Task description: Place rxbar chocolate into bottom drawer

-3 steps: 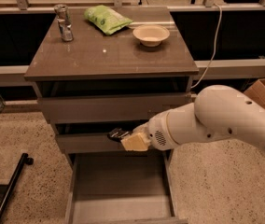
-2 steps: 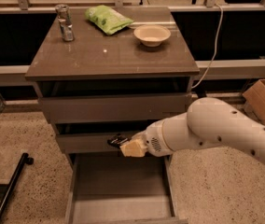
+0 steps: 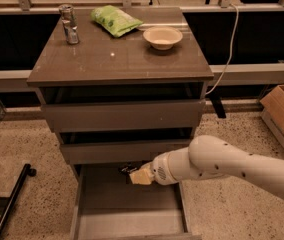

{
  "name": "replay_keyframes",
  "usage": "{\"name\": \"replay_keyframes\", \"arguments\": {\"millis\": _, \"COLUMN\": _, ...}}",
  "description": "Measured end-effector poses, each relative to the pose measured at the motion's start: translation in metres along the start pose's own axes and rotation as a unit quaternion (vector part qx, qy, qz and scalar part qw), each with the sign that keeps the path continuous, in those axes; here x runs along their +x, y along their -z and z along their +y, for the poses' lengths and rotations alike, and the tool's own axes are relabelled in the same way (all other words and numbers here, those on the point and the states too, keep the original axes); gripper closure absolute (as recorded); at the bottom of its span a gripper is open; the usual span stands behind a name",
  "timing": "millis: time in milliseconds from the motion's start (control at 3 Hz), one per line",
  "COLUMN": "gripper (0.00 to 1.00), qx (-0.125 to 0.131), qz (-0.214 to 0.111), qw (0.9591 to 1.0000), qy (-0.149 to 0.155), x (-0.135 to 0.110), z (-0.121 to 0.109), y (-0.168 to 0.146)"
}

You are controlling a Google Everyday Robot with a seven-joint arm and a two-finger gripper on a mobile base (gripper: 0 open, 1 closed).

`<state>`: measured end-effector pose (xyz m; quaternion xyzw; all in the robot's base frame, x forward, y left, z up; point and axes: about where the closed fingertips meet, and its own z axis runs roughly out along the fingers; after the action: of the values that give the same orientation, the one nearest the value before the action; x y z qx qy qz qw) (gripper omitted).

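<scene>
Rxbar (image 3: 128,169) is held above the open bottom drawer (image 3: 127,210) by the gripper (image 3: 138,175), which is reached in just below the middle drawer (image 3: 124,151).
The dark bar is pinched at one end between the tan fingers (image 3: 143,177) and juts out beyond their tips, clear of the floor below. It is judged to be kept aloft towards the back so that it can be lowered and released well inside, not caught on a wall.
</scene>
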<state>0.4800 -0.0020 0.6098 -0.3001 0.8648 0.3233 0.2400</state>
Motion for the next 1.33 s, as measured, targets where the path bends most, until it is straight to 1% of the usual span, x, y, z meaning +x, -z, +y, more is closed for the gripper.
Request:
{"name": "replay_keyframes", "arguments": {"millis": 333, "gripper": 1.00, "qx": 0.001, "qz": 0.006, "qw": 0.9993, "qy": -0.037, "x": 0.041, "z": -0.027, "y": -0.046}}
{"name": "replay_keyframes", "arguments": {"millis": 667, "gripper": 1.00, "qx": 0.001, "qz": 0.001, "qw": 0.9990, "qy": -0.044, "x": 0.044, "z": -0.031, "y": -0.053}}
{"name": "replay_keyframes", "arguments": {"millis": 1000, "gripper": 1.00, "qx": 0.012, "qz": 0.007, "qw": 0.9989, "qy": -0.045, "x": 0.044, "z": -0.029, "y": -0.050}}
{"name": "replay_keyframes", "arguments": {"millis": 1333, "gripper": 1.00, "qx": 0.024, "qz": 0.004, "qw": 0.9977, "qy": -0.063, "x": 0.057, "z": -0.035, "y": -0.062}}
